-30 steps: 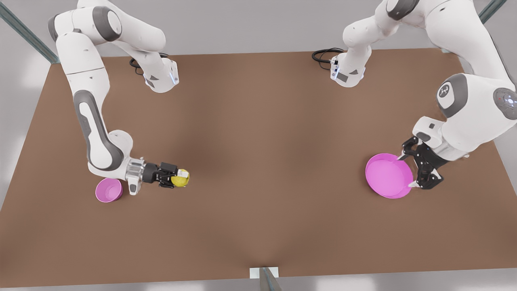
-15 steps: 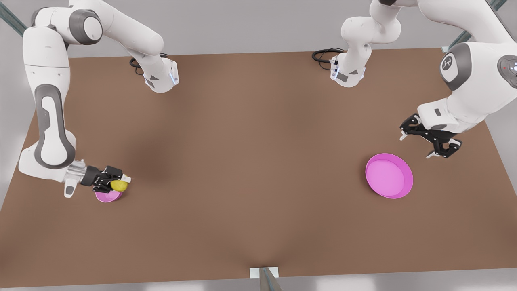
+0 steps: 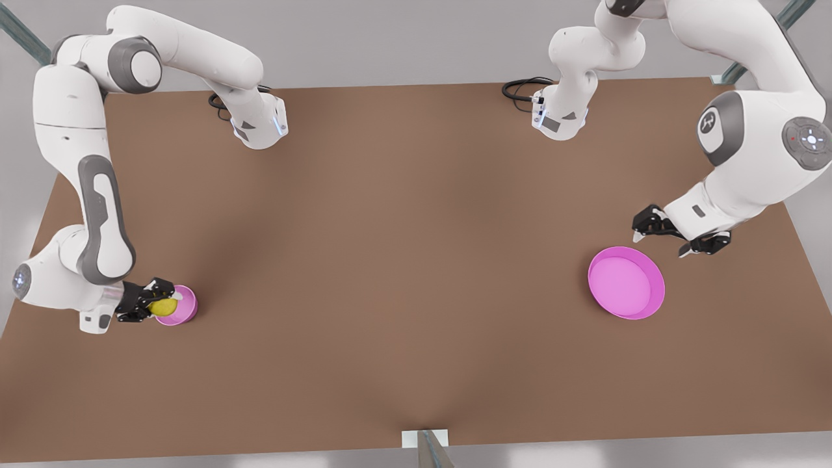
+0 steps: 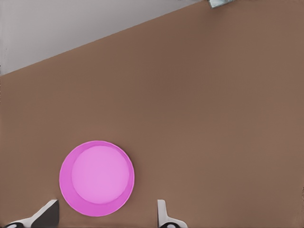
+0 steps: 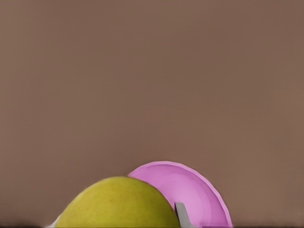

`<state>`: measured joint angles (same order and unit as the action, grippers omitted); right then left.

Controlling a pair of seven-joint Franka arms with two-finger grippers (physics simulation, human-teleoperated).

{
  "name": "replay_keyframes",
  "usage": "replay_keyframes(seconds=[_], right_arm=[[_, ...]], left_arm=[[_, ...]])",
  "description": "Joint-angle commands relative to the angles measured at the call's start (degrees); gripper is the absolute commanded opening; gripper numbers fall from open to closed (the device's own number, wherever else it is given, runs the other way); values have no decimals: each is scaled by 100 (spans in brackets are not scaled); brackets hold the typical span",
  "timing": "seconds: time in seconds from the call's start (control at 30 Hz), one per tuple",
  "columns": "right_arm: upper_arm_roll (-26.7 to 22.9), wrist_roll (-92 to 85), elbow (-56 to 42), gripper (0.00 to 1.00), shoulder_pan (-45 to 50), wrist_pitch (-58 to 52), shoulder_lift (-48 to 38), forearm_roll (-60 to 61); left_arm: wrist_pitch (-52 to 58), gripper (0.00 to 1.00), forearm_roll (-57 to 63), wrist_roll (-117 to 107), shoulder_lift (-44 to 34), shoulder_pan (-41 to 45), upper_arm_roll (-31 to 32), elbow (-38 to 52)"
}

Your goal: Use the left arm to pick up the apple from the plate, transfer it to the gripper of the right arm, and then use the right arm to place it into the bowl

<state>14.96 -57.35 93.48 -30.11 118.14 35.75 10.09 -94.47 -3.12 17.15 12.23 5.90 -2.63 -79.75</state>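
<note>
Now the right gripper [image 3: 158,303], lower left of the front view, grasps the apple [image 3: 162,307] over the bowl [image 3: 182,308]; the left gripper [image 3: 674,236], fingers [image 4: 162,212] spread, hovers beside the plate [image 3: 626,282].

White arms [image 3: 747,175], grey joints (black skeletal grippers [image 3: 676,234])

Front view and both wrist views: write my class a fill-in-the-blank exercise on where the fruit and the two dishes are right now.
1. The right gripper is shut on the ____.
2. The apple hangs at the rim of the small pink ____.
3. The plate holds ____ fruit.
4. The left gripper, near the plate, is ____.

Missing words: apple; bowl; no; open
</note>
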Motion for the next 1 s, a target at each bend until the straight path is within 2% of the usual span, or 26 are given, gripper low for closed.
replay_keyframes(seconds=[0.0, 0.1, 0.13, 0.17, 0.47, 0.53, 0.57, 0.63, 0.67, 0.73, 0.8, 0.83, 0.87, 0.93, 0.97], right_arm=[[7, 373, 12, 69, 6, 95, 2, -289], [-1, 373, 30, 71, -12, -19, 2, -368], [-1, 373, 73, 83, -12, -19, 2, -377], [-1, 365, 74, 100, -12, -11, 2, -412], [51, 549, -137, 100, 76, 25, -94, -561], [578, 1715, -471, 100, 225, -159, -550, -1351], [815, 2760, -1233, 100, 505, -1018, -631, -1676], [834, 4009, -2115, 100, 1296, -1741, -937, -2459], [860, 4836, -2124, 100, 1630, -1848, -1175, -2600], [1237, 5637, -2080, 100, 1614, -2041, -1369, -2565], [1238, 5910, -1974, 100, 1623, -2014, -1404, -2240], [274, 5937, -1913, 100, 2315, -2164, -1851, -1881], [-1222, 5884, -1510, 100, 3117, -2269, -2440, -825], [-1232, 5647, -814, 100, 3117, -2208, -2872, -1168], [-1232, 5664, -902, 100, 3152, -2208, -2697, -1176]], left_arm=[[-63, 100, 5, -2752, 16, -1, 0, 3], [-63, 100, 14, -2752, 25, -1, 0, 3], [-63, 100, 14, -2752, 25, -1, 0, 3], [-63, 100, 14, -2752, 25, -1, 0, 3], [-89, 100, 339, -2419, 60, 166, 17, 56], [-71, 100, 330, -2093, 52, 166, 17, 74], [-71, 100, 330, -2093, 52, 166, 17, 74], [-71, 100, 330, -2093, 52, 166, 17, 91], [-71, 100, 321, -2084, 52, 166, 17, 91], [-63, 100, 321, -2084, 43, 166, 17, 91], [-54, 100, 321, -2084, 34, 166, 17, 91], [-54, 100, 321, -2076, 34, 166, 26, 91], [-54, 100, 321, -1979, 34, 166, 17, 91], [-54, 100, 321, -1935, 25, 166, 17, 91], [-54, 100, 321, -1935, 25, 166, 17, 91]])
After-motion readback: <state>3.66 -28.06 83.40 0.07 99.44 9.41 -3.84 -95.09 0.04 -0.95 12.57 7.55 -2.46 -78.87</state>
